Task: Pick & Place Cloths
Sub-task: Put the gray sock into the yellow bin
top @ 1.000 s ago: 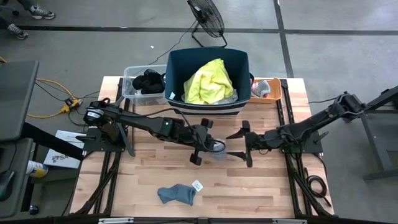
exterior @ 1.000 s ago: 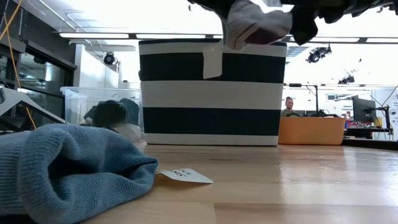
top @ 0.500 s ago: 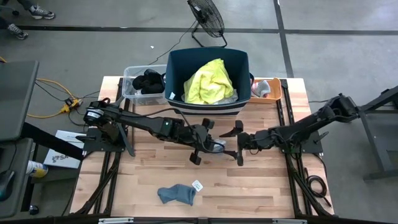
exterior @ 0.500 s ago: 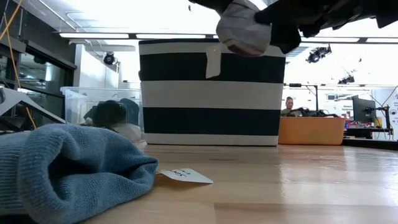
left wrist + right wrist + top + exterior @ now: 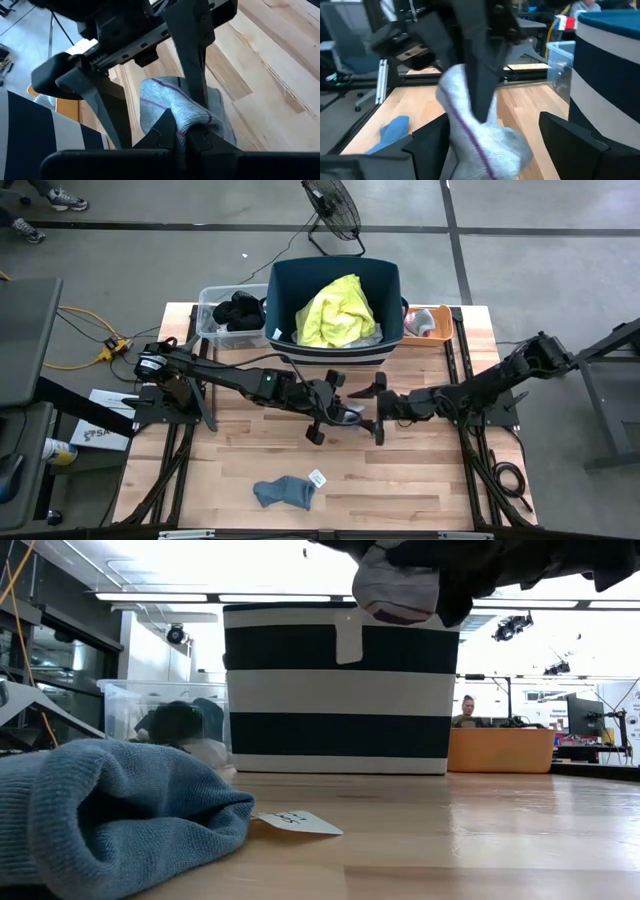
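Observation:
A grey-white sock with a purple stripe (image 5: pixel 350 418) is held high above the table's middle by my left gripper (image 5: pixel 338 415), which is shut on it. In the low view the sock (image 5: pixel 395 585) hangs at the picture's top with a paper tag below it. My right gripper (image 5: pixel 378 410) is open and faces the left one. Its fingers (image 5: pixel 427 145) stand on either side of the sock (image 5: pixel 480 135); I cannot tell whether they touch it. A blue sock (image 5: pixel 285 492) lies flat near the table's near edge. A neon yellow shirt (image 5: pixel 335 310) lies in the navy tub (image 5: pixel 385 280). My left gripper pinches the sock between its two fingers (image 5: pixel 165 132) on a bunched fold (image 5: pixel 192 117) at one end. It comes slanting down from the table's left. The sock is lifted clear of the table, and its free part sticks out past the fingertips and droops.
The navy and white striped tub (image 5: pixel 340 690) stands at the far edge, just behind both grippers. A clear bin with black cloths (image 5: pixel 232 312) is to its left, an orange tray (image 5: pixel 430 320) to its right. Bare wood lies near the blue sock (image 5: pixel 100 810).
My right gripper has moved toward the table's left, up to the sock held by the left gripper, and stayed open; its fingers now flank the sock. The left gripper and the lifted sock have stayed about where they were.

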Robot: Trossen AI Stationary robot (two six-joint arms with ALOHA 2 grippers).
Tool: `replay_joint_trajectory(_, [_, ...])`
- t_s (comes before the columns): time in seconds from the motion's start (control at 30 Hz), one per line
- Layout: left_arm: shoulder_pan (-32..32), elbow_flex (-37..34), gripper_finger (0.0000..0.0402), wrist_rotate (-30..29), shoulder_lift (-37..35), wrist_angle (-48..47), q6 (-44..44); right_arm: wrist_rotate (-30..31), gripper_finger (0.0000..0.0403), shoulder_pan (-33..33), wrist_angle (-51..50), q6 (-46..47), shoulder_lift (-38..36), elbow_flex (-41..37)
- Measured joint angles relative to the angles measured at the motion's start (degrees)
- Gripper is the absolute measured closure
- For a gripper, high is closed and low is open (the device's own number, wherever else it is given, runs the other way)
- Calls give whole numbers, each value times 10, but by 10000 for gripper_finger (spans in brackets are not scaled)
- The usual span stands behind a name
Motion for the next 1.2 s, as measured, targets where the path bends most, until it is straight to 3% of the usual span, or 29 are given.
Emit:
replay_joint_trajectory(0.6, [0,0,401,0,0,23,0,-46,112,-8,-34,17,0,0])
replay_joint_trajectory(0.73, [0,0,401,0,0,26,0,-47,127,-7,-30,17,0,0])
replay_joint_trajectory(0.93, [0,0,401,0,0,24,-3,-48,204,-7,-25,17,-1,0])
replay_joint_trajectory(1.2, [0,0,396,2,0,24,-16,-82,368,-7,-26,6,-1,0])
